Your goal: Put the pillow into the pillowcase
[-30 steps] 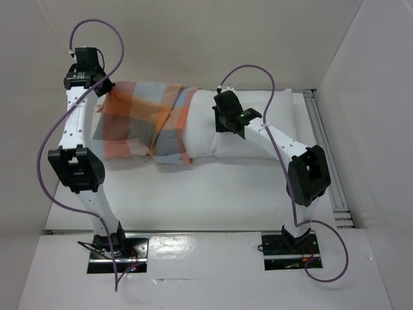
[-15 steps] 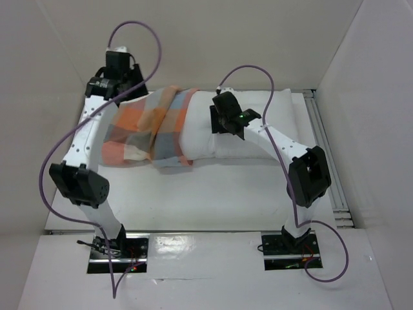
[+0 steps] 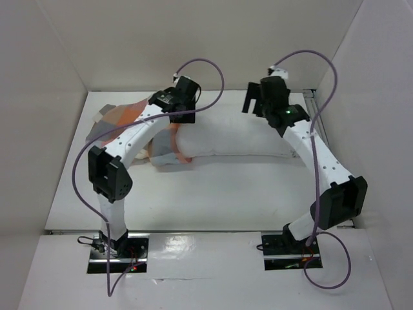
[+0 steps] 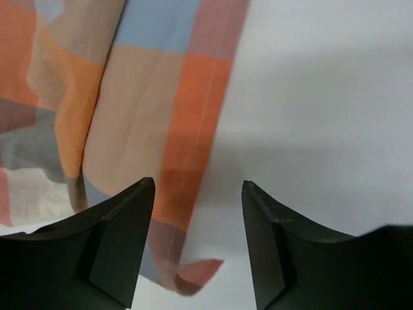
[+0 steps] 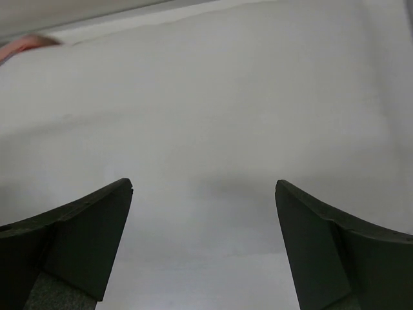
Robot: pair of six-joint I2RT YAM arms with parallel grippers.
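Note:
The white pillow [image 3: 232, 135] lies across the back of the table. Its left end is inside the checked pillowcase [image 3: 122, 116], which lies bunched at the left and is partly hidden by my left arm. My left gripper [image 3: 182, 116] hangs open over the pillowcase's open end. In the left wrist view it [image 4: 198, 183] stands above the orange hem [image 4: 193, 129], with the bare pillow [image 4: 310, 97] to the right and nothing between the fingers. My right gripper [image 3: 256, 104] hovers open over the pillow's back right part. In the right wrist view it [image 5: 203, 184] sees mostly pillow [image 5: 206, 116].
White walls close in the table at the back, left and right. A metal rail [image 3: 317, 119] runs along the table's right side. Bare tabletop [image 3: 206, 194] stretches between the pillow and the arm bases.
My left gripper let go of the pillowcase's far left corner, opened, and swung right to its open end. My right gripper opened, rose off the pillow and moved back and right.

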